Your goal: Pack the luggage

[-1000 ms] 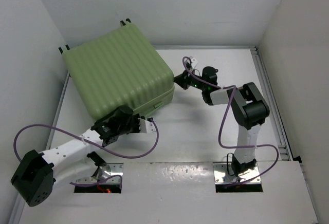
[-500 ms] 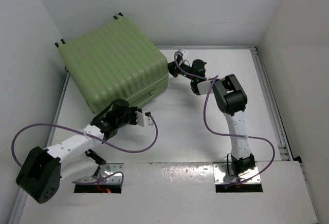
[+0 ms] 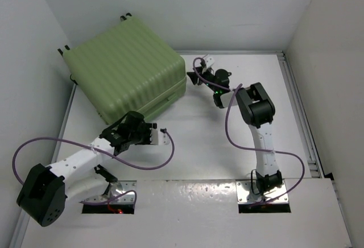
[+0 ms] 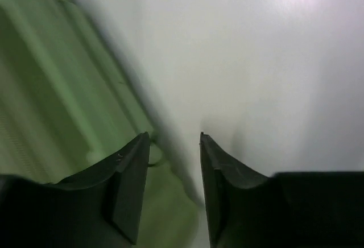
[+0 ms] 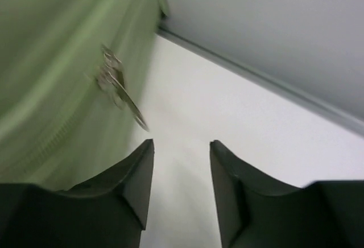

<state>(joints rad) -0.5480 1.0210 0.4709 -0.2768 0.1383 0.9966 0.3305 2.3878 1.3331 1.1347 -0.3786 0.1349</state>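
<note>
Pushed further since the earlier frames, the luggage [image 3: 128, 71] had slid toward the far left corner of the table [image 3: 199, 145], and the right arm had followed it. It lay shut on its side at the far left, ribbed shell up, with its left edge close to the side wall [image 3: 34, 89].

The left gripper [image 4: 174, 137] sat at the near side of the case with its fingers moderately apart and nothing between them. Its wrist view showed green shell to the left and bare table to the right. The right gripper [image 5: 181, 143] was at the case's right side, also parted and empty, with the metal zip pulls [image 5: 116, 86] dangling just ahead and to the left of its fingertips.

The shell looked stiff and smooth, so the fingers would probably slip on it rather than bite. The body was far too broad for either gripper to span. It seemed bulky and likely heavy for these slim arms, though it apparently slid on the tabletop when nudged. The zip pulls looked like the only pinchable holds. They were thin, loose and free to swing, so a grip would need to close squarely on a tab. After unzipping, the lip along the seam looked like the best place to lift the lid.
</note>
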